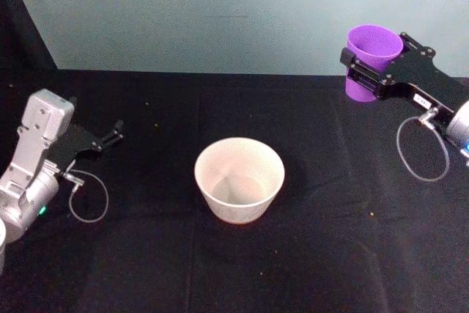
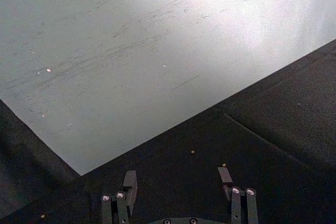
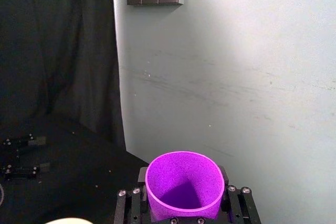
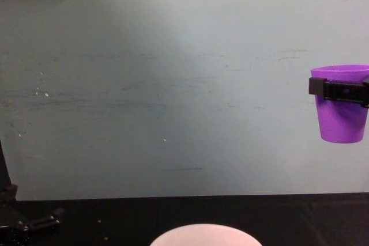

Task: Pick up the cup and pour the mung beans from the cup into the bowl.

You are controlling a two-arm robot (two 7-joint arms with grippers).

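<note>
The purple cup point(image 1: 372, 55) hangs upright in the air above the table's far right, with my right gripper point(image 1: 364, 72) shut around its wall just under the rim. The chest view shows the cup point(image 4: 341, 116) well above the table with a black finger point(image 4: 339, 90) across it. In the right wrist view the cup point(image 3: 184, 182) opens toward the camera; its bottom is hidden and no mung beans show. The pale bowl point(image 1: 212, 188) stands at the table's middle, its inside bare. My left gripper point(image 1: 111, 137) rests open at the left, its fingers point(image 2: 129, 184) apart over the cloth.
Black cloth covers the table point(image 1: 330, 254), which ends at a pale wall point(image 1: 220, 12) behind. A few stray beans point(image 2: 192, 152) lie on the cloth. Cable loops hang from both wrists point(image 1: 423, 150). The bowl's rim point(image 4: 204, 233) shows at the chest view's lower edge.
</note>
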